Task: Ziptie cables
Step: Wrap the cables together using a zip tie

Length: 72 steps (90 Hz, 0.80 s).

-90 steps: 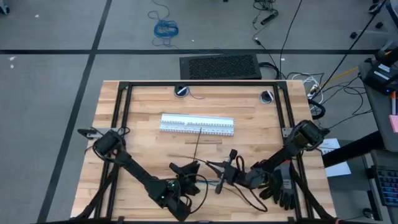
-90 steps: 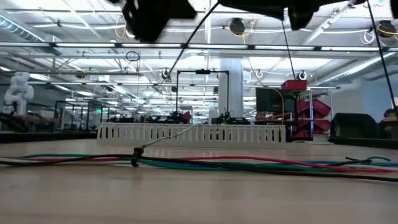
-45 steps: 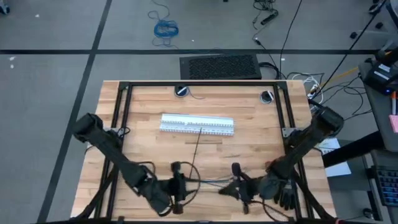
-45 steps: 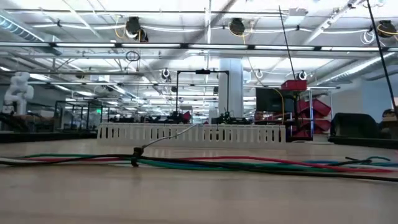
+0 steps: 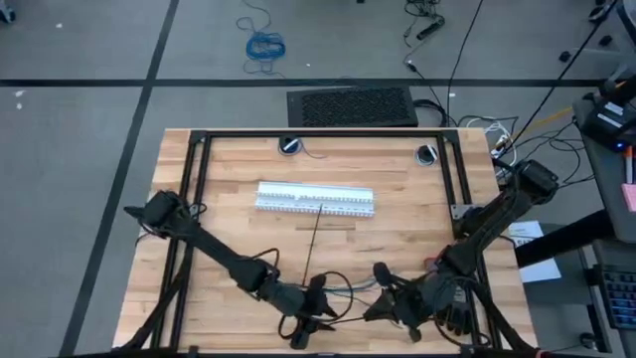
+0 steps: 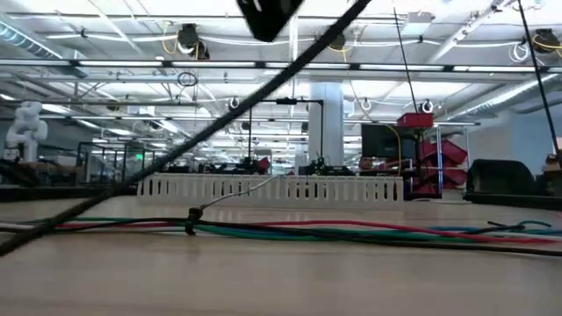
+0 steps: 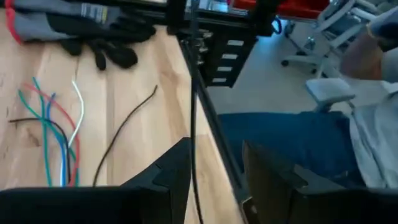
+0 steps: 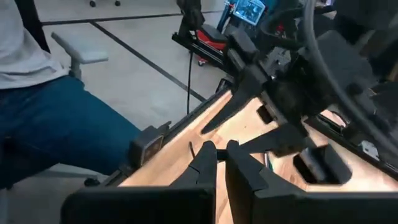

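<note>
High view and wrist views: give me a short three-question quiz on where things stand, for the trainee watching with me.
1. True or false: the white slotted strips lie at the edge of the table where the two grippers work.
2. The dark gloves lie nearest to: A the left arm's base; B the right gripper; C the slotted strips.
3. Fill in: in its wrist view, the left gripper has its fingers ___.
Key: 1 false, they lie mid-table, beyond both grippers. 2 B. 3 open.
</note>
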Tool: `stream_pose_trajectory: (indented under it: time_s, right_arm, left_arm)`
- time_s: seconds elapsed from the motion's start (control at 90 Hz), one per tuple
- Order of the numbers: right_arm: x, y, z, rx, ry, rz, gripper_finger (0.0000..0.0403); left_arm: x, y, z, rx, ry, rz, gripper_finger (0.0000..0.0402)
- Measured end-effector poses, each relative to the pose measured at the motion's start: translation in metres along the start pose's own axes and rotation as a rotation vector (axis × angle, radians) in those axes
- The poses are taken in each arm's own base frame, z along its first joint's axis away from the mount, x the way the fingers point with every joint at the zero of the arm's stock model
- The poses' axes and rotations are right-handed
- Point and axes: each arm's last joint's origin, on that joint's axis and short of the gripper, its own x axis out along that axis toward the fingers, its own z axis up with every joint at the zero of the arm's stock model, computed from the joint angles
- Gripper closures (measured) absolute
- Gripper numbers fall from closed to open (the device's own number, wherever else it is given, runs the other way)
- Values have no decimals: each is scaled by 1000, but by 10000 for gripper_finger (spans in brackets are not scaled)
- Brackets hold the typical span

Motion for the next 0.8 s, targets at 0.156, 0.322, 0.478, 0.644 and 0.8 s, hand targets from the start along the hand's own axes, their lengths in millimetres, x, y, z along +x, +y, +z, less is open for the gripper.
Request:
stream_pose_trajectory:
  time_s: [0.156,0.322,0.478,0.644,0.8]
  right_arm:
    - [0,-1,0,2,1,-3,400]
    - [0,-1,0,4,-2,5,400]
    - [0,-1,0,6,-7,6,400]
    - [0,-1,0,11,-7,6,400]
    - [1,-3,0,15,0,-23,400]
  left_arm:
    - [1,2,2,-2,-19,-22,260]
    - [2,10,4,-8,-31,27,260]
    - [2,15,4,3,-42,117,260]
    - [2,15,5,15,-54,122,260]
    - [2,13,4,14,-35,55,260]
